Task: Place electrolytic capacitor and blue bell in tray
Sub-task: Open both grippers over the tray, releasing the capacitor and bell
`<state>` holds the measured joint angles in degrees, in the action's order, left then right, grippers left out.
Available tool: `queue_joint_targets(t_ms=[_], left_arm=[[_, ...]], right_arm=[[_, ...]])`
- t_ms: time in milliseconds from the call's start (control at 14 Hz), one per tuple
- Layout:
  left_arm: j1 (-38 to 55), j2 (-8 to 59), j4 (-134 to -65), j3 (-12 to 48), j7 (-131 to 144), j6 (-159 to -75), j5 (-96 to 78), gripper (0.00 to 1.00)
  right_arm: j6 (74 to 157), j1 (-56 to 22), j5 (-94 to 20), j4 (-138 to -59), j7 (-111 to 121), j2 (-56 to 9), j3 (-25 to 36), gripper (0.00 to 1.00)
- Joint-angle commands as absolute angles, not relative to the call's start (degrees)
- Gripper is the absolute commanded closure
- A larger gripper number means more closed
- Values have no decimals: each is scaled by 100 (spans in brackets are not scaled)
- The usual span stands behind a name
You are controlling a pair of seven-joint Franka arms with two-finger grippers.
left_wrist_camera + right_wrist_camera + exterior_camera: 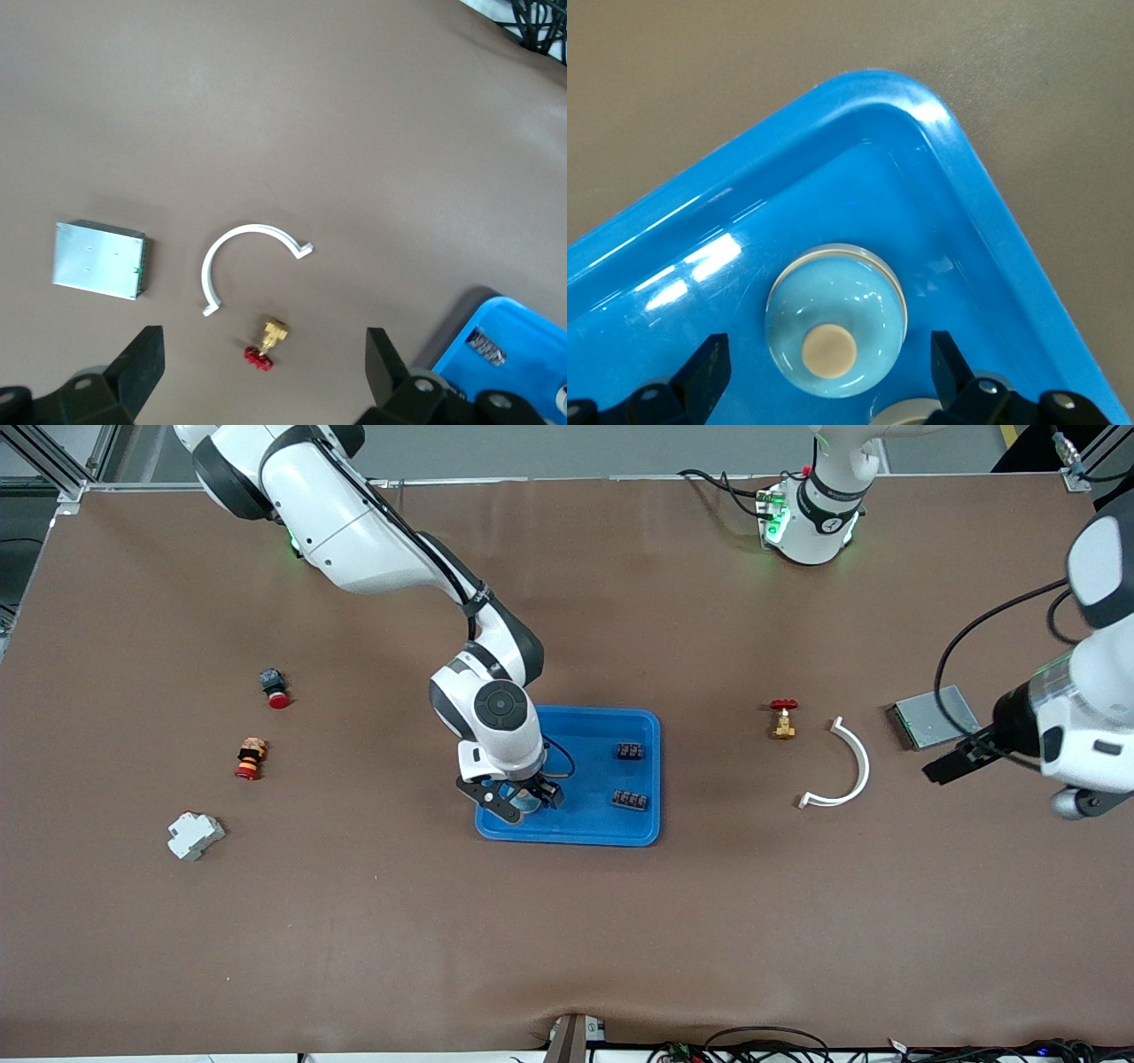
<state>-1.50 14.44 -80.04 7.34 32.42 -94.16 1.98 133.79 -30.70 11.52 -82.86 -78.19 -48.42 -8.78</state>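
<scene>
The blue bell (835, 320), a glossy light-blue dome with a beige button on top, sits in a corner of the bright blue tray (970, 181). My right gripper (828, 341) hangs just over it, open, one finger on each side and neither touching. From the front, the right gripper (518, 797) is over the tray (585, 766) corner nearest the camera, at the right arm's end, and mostly covers the bell (524, 802). The electrolytic capacitor is hidden. My left gripper (946, 765) waits open over bare table and holds nothing.
Two black terminal blocks (630, 751) (629, 800) lie in the tray. A brass valve with a red handle (783, 720), a white curved clip (846, 769) and a metal box (935, 716) lie toward the left arm's end. Two red-capped parts (275, 688) (251, 758) and a white block (195, 835) lie toward the right arm's end.
</scene>
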Motion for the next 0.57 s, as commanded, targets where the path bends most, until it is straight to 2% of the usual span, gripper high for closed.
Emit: queue_joint_targets(t_ms=[0, 285, 498], left_arm=[[-246, 1047, -8156, 765, 2901, -9063, 246, 0], [-369, 801, -8235, 826, 2804, -8807, 97, 0], [-360, 353, -8516, 765, 2411, -8754, 70, 0]], right_arm=[[13245, -3059, 1318, -8095, -7858, -4861, -844, 0], [12044, -2919, 1222, -7437, -7104, -4816, -905, 0], [11655, -2611, 1099, -7339, -6208, -4642, -932, 0]])
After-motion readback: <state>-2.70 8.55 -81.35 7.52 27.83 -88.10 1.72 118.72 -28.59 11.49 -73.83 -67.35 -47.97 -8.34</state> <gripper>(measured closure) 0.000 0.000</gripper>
